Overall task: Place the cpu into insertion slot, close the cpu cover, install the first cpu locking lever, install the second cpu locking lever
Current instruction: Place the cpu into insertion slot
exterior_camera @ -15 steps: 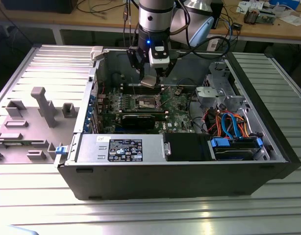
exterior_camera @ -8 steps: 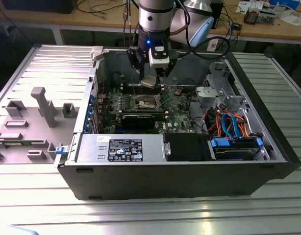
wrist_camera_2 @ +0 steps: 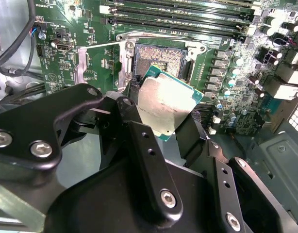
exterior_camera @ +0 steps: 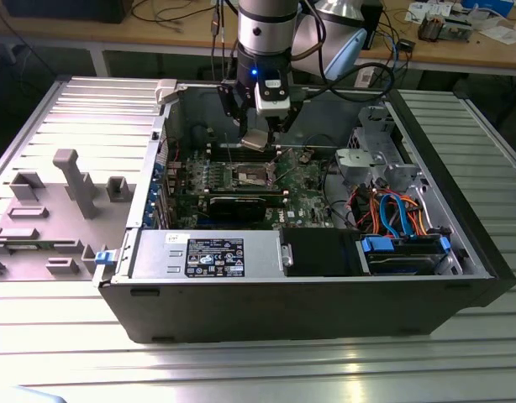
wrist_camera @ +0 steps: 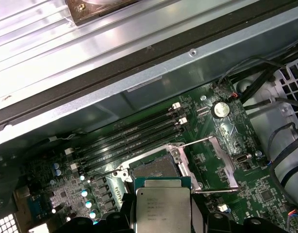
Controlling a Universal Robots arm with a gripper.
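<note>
While the gripper pinches the cpu by two opposite edges, silvery top upward, it hangs just above the insertion slot, apart from it. The cpu cover lies swung open beside the socket, I'd guess so the contacts stay bare.

Silver-grey arm, blue light, black cables, black claw, silver screws

Open PC case on slatted aluminium table, power supply along its near wall. Orange and blue cables beside grey drive cage. Grey plastic fixture sits outside, exterior view's left.
</note>
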